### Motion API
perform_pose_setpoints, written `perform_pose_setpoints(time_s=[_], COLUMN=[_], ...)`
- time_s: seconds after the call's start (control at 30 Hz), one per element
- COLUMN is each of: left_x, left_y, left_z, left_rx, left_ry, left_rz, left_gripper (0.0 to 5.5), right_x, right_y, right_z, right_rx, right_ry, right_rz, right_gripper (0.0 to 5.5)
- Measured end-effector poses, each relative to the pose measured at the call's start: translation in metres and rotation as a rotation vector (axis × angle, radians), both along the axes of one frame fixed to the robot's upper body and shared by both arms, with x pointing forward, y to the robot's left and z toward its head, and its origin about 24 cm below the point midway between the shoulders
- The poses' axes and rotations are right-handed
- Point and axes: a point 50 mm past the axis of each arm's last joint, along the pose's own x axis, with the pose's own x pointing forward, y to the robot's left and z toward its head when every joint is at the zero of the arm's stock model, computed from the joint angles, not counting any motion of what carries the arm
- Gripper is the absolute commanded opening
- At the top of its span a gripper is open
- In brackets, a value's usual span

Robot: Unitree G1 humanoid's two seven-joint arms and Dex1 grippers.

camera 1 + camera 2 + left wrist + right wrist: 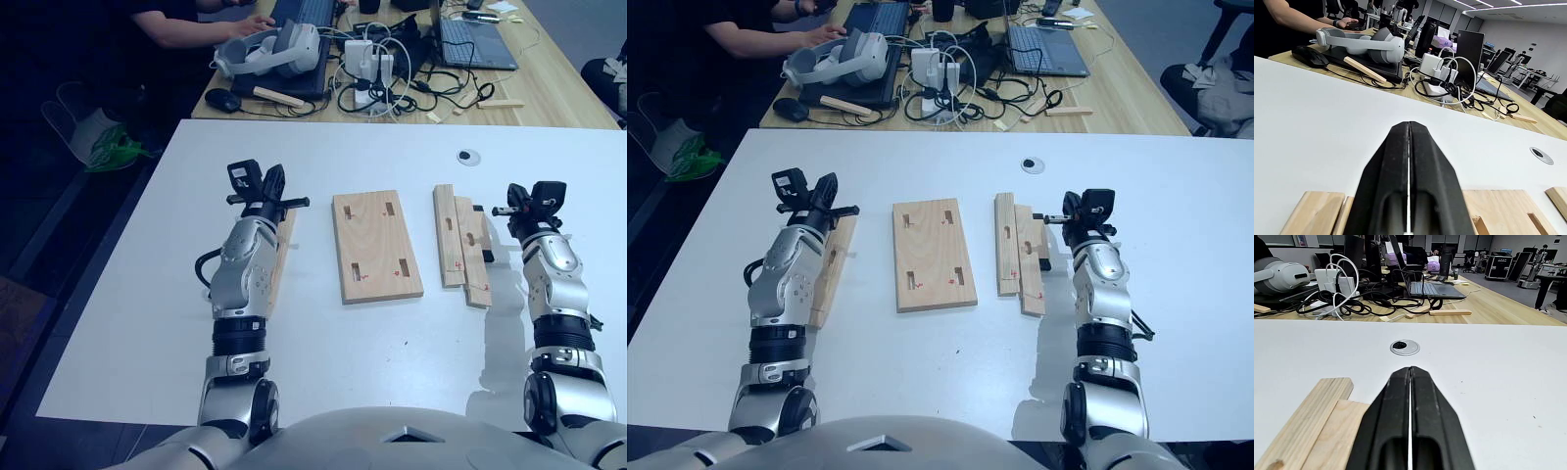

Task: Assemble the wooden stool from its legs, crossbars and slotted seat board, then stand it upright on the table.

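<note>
Seat board lies flat between left pincer and right pincer

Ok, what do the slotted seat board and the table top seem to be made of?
Slotted seat board: pale bare wood, matte. Its grain lines show, and the four slots are cut cleanly through it. It looks unpainted, though a clear coat can't be ruled out.
Table: smooth, even white with no grain. It is likely laminate or a painted board, but which one can't be told.
</note>
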Motion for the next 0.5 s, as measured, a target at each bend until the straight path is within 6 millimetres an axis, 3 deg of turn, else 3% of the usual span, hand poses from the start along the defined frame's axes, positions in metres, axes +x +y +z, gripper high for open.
perform_pose_setpoints(time_s=[0.33,0.5], left_x=[0.000,-0.002], left_y=[0.000,0.006], left_z=[0.016,0.017], left_rx=[-0.019,-0.035], left_ry=[-0.015,0.019], left_rz=[-0.017,0.016], left_gripper=[0.03,0.68], right_x=[-0.005,-0.007], right_y=[0.001,0.001], right_z=[0.012,0.014], right_rx=[0.005,0.005], right_ry=[-0.015,-0.016], right_rz=[-0.005,-0.008], right_gripper=[0.00,0.00])
